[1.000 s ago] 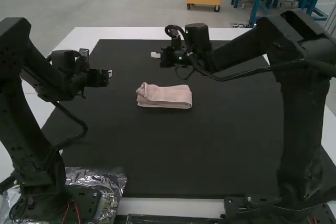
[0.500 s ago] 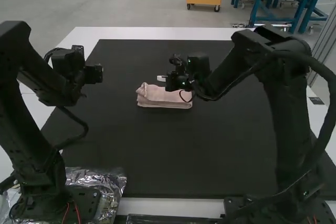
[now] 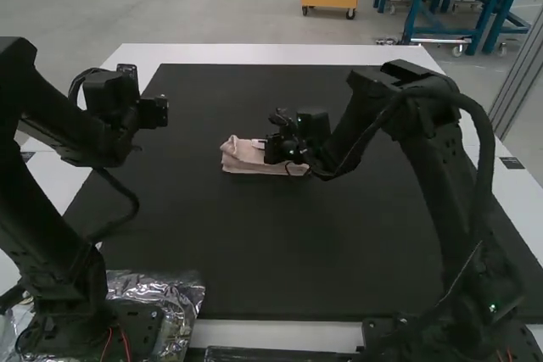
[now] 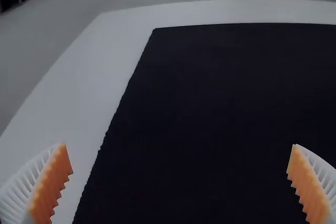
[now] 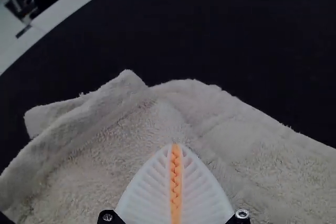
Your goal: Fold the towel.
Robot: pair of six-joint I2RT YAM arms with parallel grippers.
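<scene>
Pale pink, the towel (image 3: 237, 157) lies right at the right gripper (image 3: 261, 145), folded into a narrow bundle, with the gripper over its middle and one end poking out towards the left gripper (image 3: 161, 112). That end has a small raised, rumpled corner.

The right gripper's fingers (image 5: 202, 198) are pressed together, their orange pads (image 5: 176, 182) meeting tooth to tooth with no cloth to be made out between them. Behind and around the fingertips spreads the towel's fluffy face; its uneven edge runs just past the tips, and a thick ridge of fold slants off to one side of them. I can't tell how firmly the tips touch the cloth.

The left gripper is spread wide, a good gap between its pads (image 4: 52, 187) and nothing held in it. It hangs over the mat (image 3: 254, 252), well apart from the towel, which sits across from it on the right gripper's side and slightly nearer the arm bases.

The dark mat runs under the towel and out beyond both grippers. Past it, farther ahead of them, comes the white table (image 3: 254, 53). Crumpled silvery foil (image 3: 182, 290) lies back from the left gripper, beside the left arm's base.
</scene>
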